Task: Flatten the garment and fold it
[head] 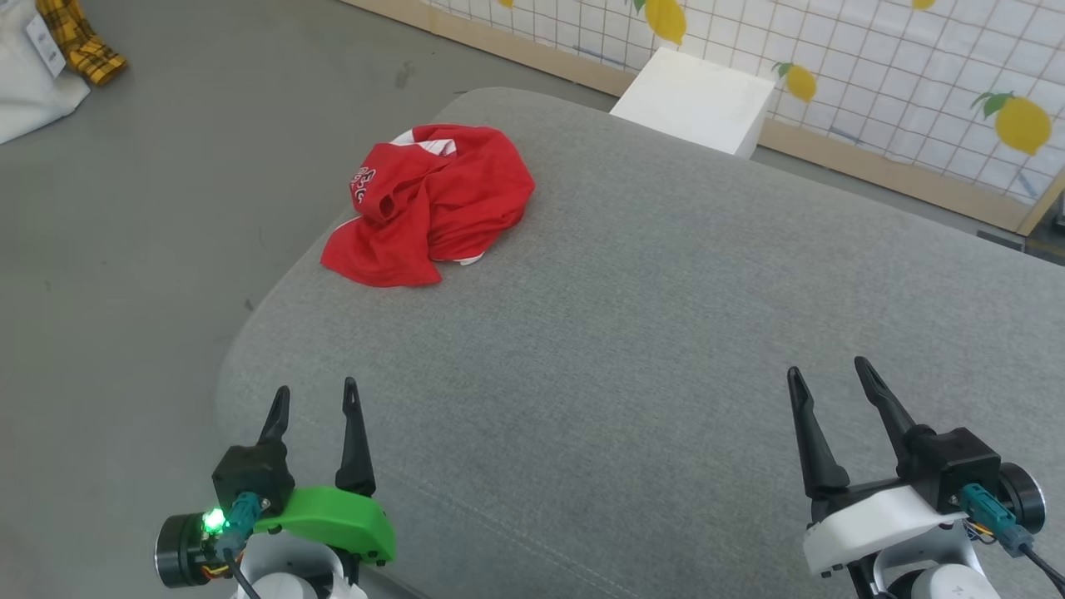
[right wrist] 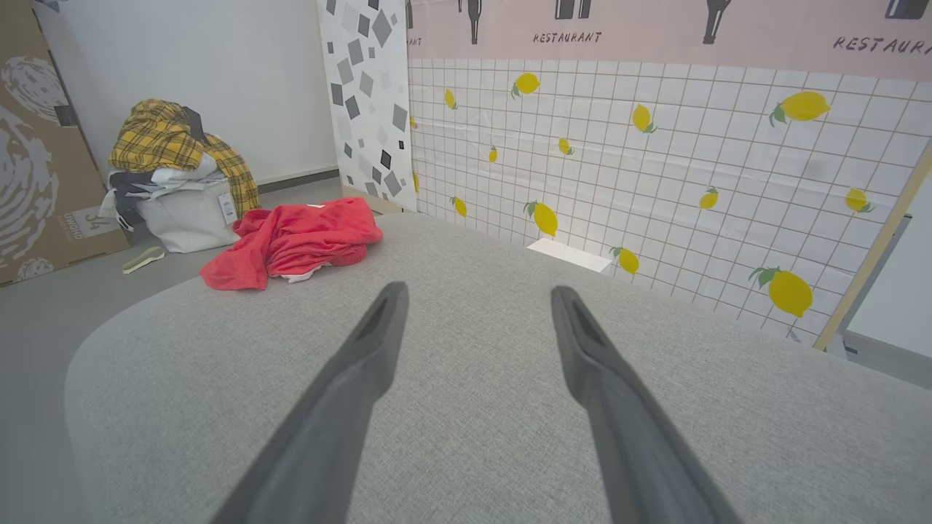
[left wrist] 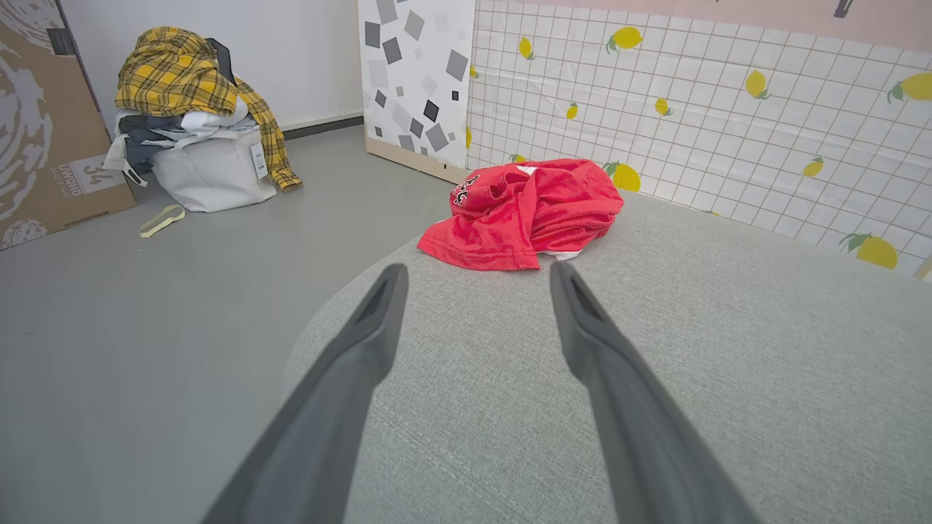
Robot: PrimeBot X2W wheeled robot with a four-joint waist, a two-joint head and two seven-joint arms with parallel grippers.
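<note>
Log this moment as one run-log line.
stage: folding not begun | garment: crumpled, far left of grey cushion | left gripper: open, empty | right gripper: open, empty

RESTAURANT — on pink wall band (right wrist: 655,33); 34 — on cardboard box (left wrist: 33,138).

The head camera is looking forward and down from above the near edge of the grey padded counter (head: 624,333), taking in the left tool (head: 316,385) at lower left and the right tool (head: 828,365) at lower right. The left wrist camera is sitting low over the counter's near left corner, facing along its own fingers (left wrist: 349,378) toward the red garment (left wrist: 524,211), fairly close ahead. The right wrist camera is sitting equally low but further right, catching the garment farther off at its left. Both wrist views are sharing the lemon-print tiled wall (right wrist: 655,160) and the yellow plaid clothes pile (left wrist: 189,80). All three views are sharing the garment and the counter.
</note>
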